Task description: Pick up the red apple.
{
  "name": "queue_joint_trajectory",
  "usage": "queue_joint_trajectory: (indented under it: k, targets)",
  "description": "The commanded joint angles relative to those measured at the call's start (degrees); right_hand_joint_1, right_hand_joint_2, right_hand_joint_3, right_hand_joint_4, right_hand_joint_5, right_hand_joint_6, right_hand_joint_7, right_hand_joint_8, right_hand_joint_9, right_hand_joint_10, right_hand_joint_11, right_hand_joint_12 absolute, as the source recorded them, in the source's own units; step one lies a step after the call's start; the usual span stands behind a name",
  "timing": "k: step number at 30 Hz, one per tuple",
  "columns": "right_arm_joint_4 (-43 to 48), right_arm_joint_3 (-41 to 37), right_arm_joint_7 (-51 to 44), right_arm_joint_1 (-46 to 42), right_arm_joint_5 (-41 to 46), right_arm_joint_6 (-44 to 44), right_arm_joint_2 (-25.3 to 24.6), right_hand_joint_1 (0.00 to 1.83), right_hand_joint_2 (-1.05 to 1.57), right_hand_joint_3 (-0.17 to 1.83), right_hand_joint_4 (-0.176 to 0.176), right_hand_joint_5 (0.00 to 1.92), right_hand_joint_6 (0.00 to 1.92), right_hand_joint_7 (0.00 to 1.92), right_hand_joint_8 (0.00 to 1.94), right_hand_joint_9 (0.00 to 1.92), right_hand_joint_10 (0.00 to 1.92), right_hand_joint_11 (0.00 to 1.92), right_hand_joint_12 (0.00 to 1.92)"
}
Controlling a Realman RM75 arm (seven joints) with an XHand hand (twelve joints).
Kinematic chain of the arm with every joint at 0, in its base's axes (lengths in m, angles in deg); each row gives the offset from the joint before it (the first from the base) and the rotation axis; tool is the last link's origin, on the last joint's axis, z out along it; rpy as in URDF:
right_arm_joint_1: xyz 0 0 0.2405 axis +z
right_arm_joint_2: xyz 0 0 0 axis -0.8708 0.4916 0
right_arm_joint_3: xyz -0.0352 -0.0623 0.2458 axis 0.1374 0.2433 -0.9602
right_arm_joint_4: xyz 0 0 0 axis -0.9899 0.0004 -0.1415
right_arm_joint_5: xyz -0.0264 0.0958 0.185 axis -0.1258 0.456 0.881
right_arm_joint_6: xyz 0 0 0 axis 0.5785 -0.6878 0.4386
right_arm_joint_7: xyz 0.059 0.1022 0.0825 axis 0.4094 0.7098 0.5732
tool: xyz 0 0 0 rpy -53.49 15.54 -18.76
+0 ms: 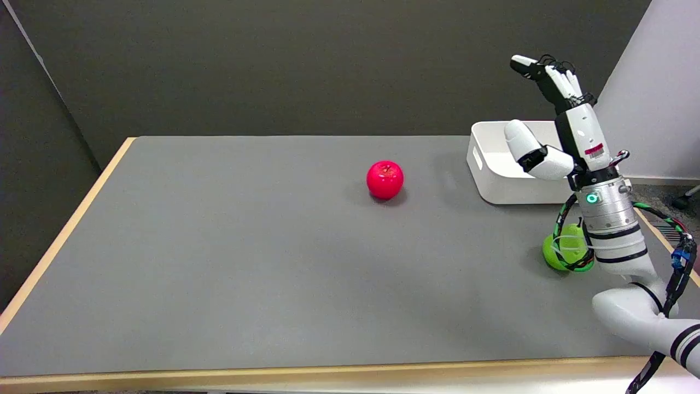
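1. Sitting upright near the middle of the table [219, 262], a little toward its far side, the red apple [385, 179] rests with its stem dimple facing up and nothing touching it. That leaves room on every side, so it looks reachable from above or from the right.

2. The grey table surface around the apple is flat and bare, and a soft shadow sits directly beneath the fruit, which suggests it is settled and not rolling.

3. To the apple's right, well apart from it, a white bin [492, 169] stands near the table's far right edge. Its open top faces up; what it holds, if anything, cannot be seen from here.

4. Nearer the camera on the right, a green apple [563, 249] lies on the table, partly hidden behind the arm and its looped cables. It is the likeliest thing to be knocked when the arm swings across.

5. The robot hand [558, 115] is raised in the air in front of the white bin, fingers extended and pointing up, thumb spread out to the side. It holds nothing and is wide open, well apart from the red apple.

6. I judge the reach as not yet begun: the open, lifted posture fits a ready pose, and the next move would call for travelling left and down toward the red apple before the fingers wrap around it.
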Motion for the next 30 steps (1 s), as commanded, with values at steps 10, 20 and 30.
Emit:
queue_joint_trajectory:
  k: [10, 20, 30]
  targets:
    - [3.9, -4.1, -1.4, 0.2, -6.9, 7.0, 4.2, 0.25, 0.67, 1.0, 0.081, 0.24, 0.5, 0.3, 0.37, 0.19, 0.65, 0.0, 1.0]
    - [10.1, -2.9, 2.8, 9.1, -28.3, 29.2, 7.6, 0.24, 0.64, 0.99, 0.075, 0.22, 0.49, 0.29, 0.37, 0.19, 0.66, 0.0, 1.0]
    - [1.4, 19.4, 11.5, 31.3, -41.4, 35.4, 4.6, 0.12, 0.6, 0.93, 0.054, 0.16, 0.41, 0.21, 0.29, 0.11, 0.59, 0.0, 0.97]
